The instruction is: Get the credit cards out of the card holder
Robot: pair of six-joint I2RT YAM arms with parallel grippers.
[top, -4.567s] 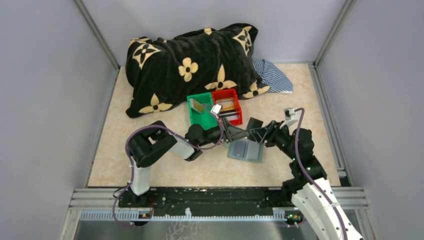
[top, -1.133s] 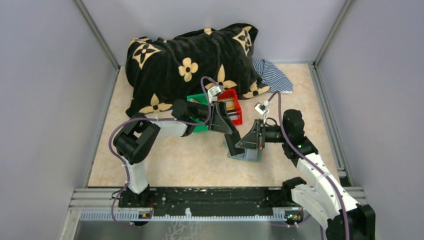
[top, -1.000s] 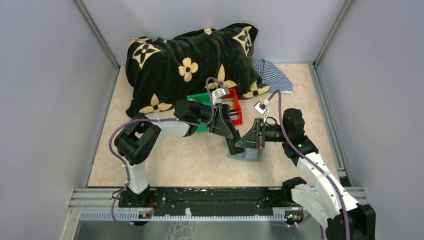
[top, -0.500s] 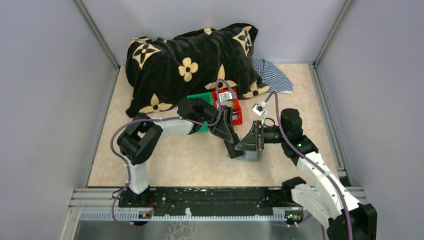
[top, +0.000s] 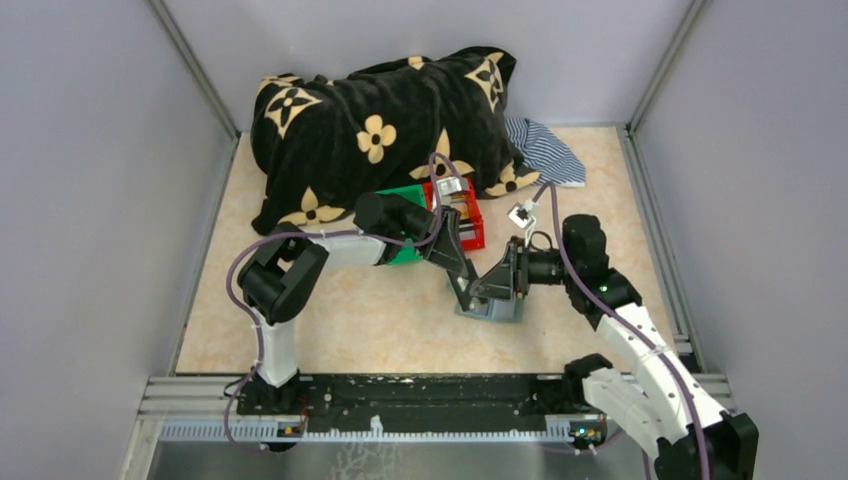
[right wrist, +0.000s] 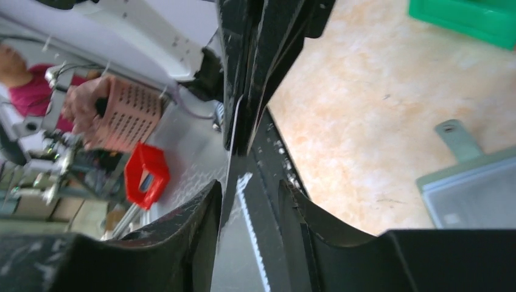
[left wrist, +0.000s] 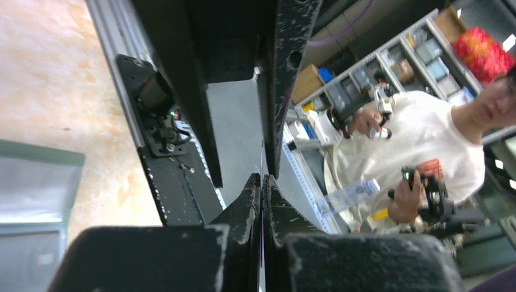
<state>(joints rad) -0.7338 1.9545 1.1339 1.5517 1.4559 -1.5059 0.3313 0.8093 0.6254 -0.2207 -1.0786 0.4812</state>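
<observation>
The grey-green card holder (top: 497,306) lies open on the table, its blue-grey inside up; it also shows in the left wrist view (left wrist: 36,194) and the right wrist view (right wrist: 474,185). Both grippers meet well above it. My left gripper (top: 463,292) (left wrist: 262,177) is shut on a thin card seen edge-on (left wrist: 262,159). My right gripper (top: 484,290) (right wrist: 249,185) faces it with its jaws apart; the same card's edge (right wrist: 233,137) stands between them, close to the left finger. Whether other cards are in the holder cannot be told.
A green bin (top: 403,253) and a red bin (top: 471,226) stand behind the grippers, partly hidden by my left arm. A black flowered blanket (top: 370,130) and striped cloth (top: 548,150) lie at the back. Grey walls close in both sides.
My left gripper has risen a little and turned, still close to my right gripper above the card holder. My right gripper has barely moved in the last second.
</observation>
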